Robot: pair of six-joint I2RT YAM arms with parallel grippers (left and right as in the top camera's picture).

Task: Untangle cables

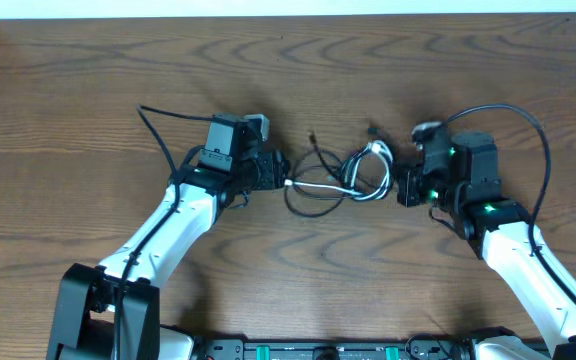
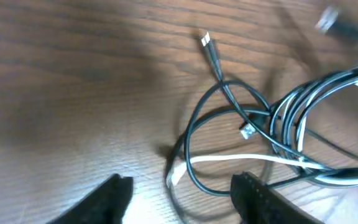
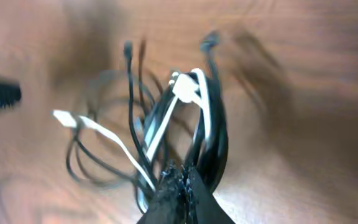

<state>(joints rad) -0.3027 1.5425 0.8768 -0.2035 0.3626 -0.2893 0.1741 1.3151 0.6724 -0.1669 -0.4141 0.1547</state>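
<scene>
One white cable (image 2: pixel 241 159) runs through the black cables (image 2: pixel 214 62); the tangle shows at least two black ones, but their exact number cannot be told. Two arms, left arm (image 1: pixel 168 225) and right arm (image 1: pixel 528 265), share one surface (image 1: pixel 68 100).

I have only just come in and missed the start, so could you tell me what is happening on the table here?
Two robot arms are working on a tangle of cables in the middle of the table. The right gripper has its jaws shut beside the bundle. The left gripper sits opposite with jaws apart, the white cable's plug end lying between them, ungripped. The cables are not yet separated.
</scene>
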